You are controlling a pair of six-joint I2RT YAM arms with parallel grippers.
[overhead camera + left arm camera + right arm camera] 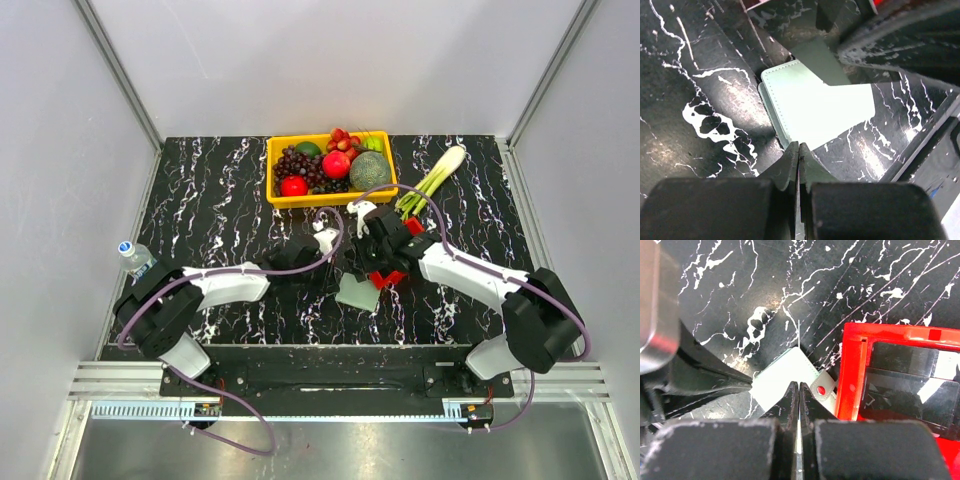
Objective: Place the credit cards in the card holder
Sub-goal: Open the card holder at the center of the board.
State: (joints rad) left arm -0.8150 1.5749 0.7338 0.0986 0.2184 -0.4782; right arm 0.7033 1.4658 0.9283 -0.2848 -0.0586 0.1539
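Note:
The card holder (358,293) (815,107) (782,375) is a pale grey-green pouch lying flat at the table's middle, its snap tab (821,389) toward a red tray (392,277) (852,370). Dark credit cards (910,390) lie in that tray. My left gripper (335,268) (799,144) is shut, its tips meeting at the holder's near corner. My right gripper (368,268) (799,384) is shut too, with its tips holding a dark card above the holder. A thin pale line runs out past them. It is the card's edge.
A yellow basket (275,170) of fruit stands at the back. Green onions (430,185) lie to its right. A small bottle (133,257) sits at the left edge. Both arms crowd close together over the holder.

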